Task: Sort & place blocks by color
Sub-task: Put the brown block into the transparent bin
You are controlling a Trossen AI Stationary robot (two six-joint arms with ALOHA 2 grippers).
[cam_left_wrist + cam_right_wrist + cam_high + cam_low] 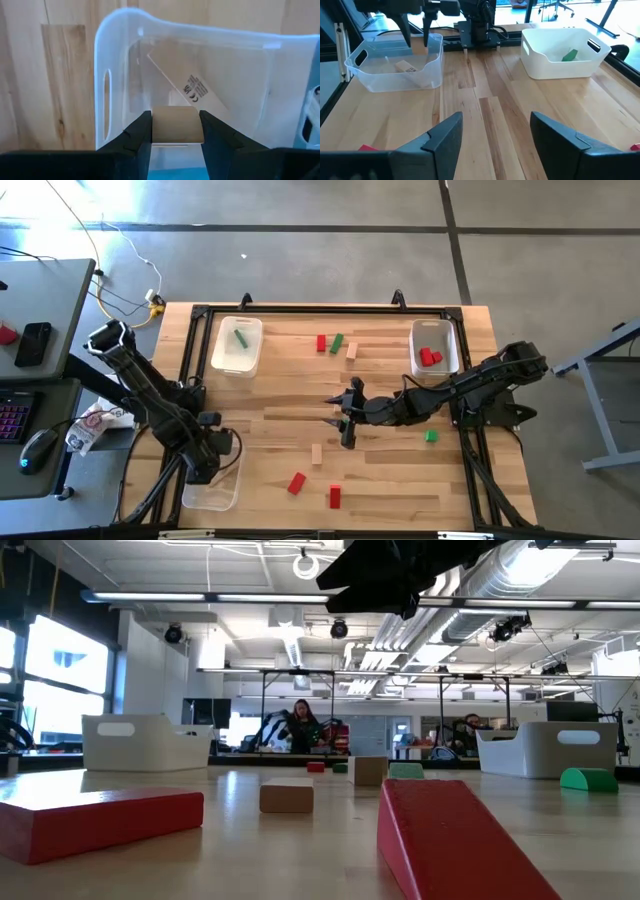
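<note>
My left gripper [176, 131] is shut tight on a small tan wood block [177, 125]. The block is smooth and square-edged, and my two dark fingers press on its two sides. I am holding it right over the clear plastic bin [120, 60] at the near left corner of the table [390, 480]. The bin is see-through, with round corners, a slot handle and a sticker inside. From my other wrist I think I can see one tan block lying in it, but it is small.

So I think I am at the drop step for this block. Next I should open these fingers and let the block fall in, and keep it inside the walls.

My right gripper [495, 137] is part open and holds nothing. It hangs over the middle of the table.

More blocks wait on the striped wood top: two red blocks [296, 483] near the front, another tan block [317, 453], and a green block [431, 437] with a round top. The two white bins [222, 356] are hard and not see-through.
</note>
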